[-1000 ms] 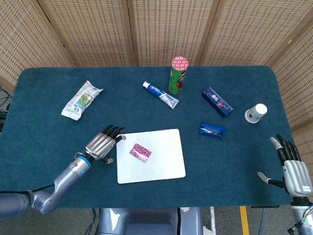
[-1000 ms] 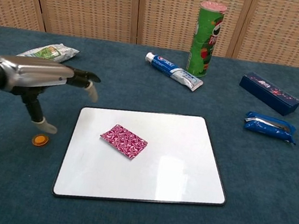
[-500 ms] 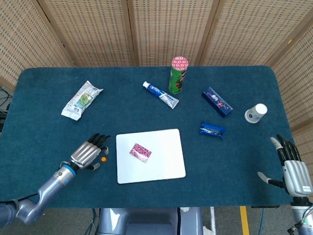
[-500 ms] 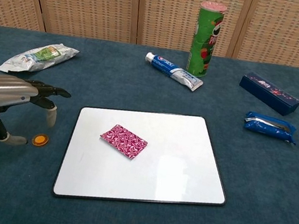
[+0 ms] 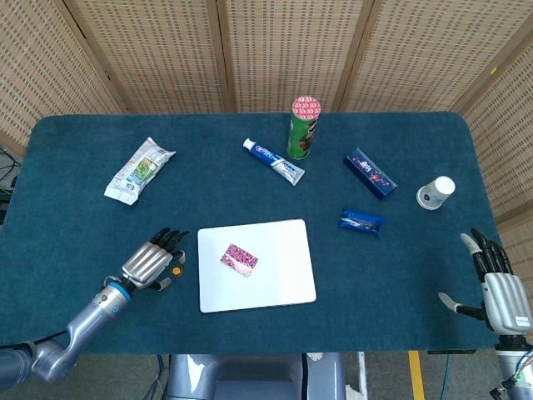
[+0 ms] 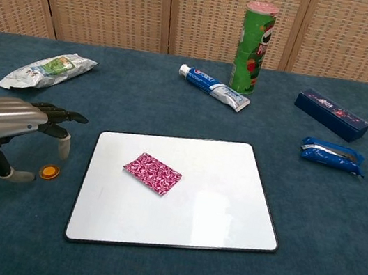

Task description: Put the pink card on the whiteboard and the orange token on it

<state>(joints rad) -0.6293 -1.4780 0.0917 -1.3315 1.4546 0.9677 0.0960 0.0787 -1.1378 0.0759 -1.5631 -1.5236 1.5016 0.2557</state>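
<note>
At the lower left of the chest view the left hand (image 6: 3, 123) hovers palm down with its fingers (image 6: 60, 115) spread apart and gripping nothing; the thumb tip reaches down toward the blue surface (image 6: 176, 101) just left of the orange token (image 6: 49, 171), and whether it touches is unclear. The token lies on the surface just beside the left edge of the whiteboard (image 6: 208, 205), not on it. The pink card (image 6: 152, 173) lies flat on the board's left half. At the lower right of the head view the right hand (image 5: 500, 292) is raised at the surface's edge, fingers (image 5: 487, 250) extended, apart and empty, well apart from the board.
</note>
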